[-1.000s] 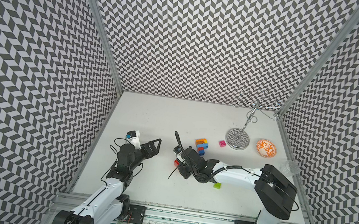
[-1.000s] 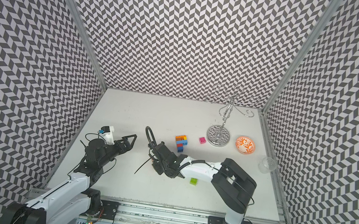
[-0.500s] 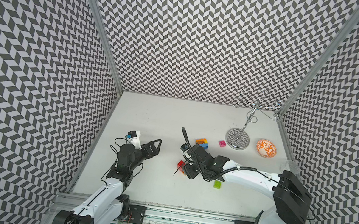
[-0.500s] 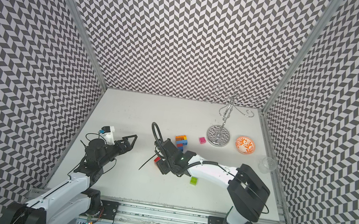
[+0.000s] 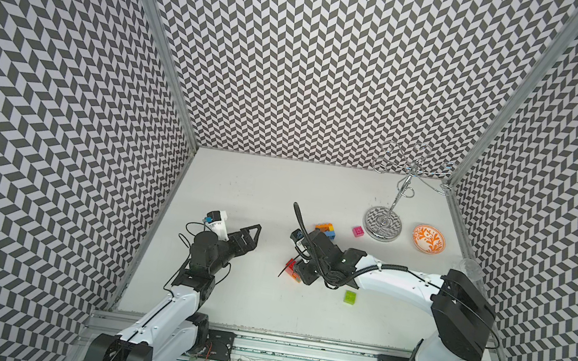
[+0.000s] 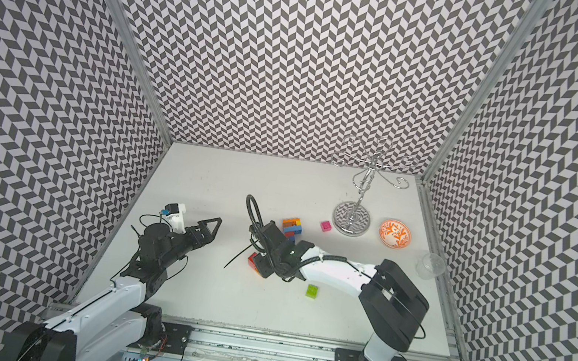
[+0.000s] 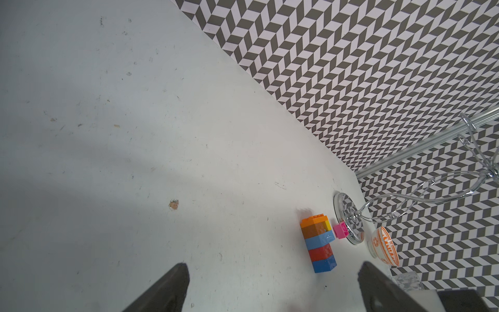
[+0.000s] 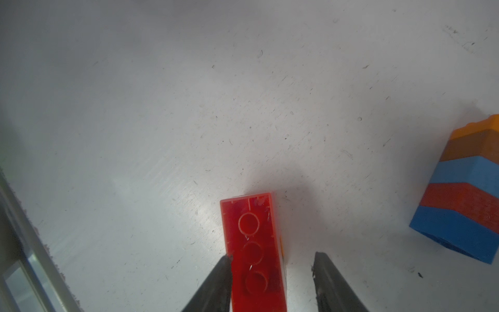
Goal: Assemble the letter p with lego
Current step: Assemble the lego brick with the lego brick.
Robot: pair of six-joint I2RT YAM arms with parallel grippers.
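The right gripper (image 8: 272, 255) is being drawn back rightward from where it stood a second ago. Its jaws are being found part open, one jaw touching the red brick (image 8: 252, 243) and the other clear of it, so nothing is being gripped. The red brick is being left upside down in the middle of the table (image 5: 277, 195), nearer than and left of the coloured stack (image 7: 318, 243). The left gripper (image 7: 273, 266) is being held wide open and empty. The joining of brick to stack is being judged outstanding; a fresh grip is being called for first.
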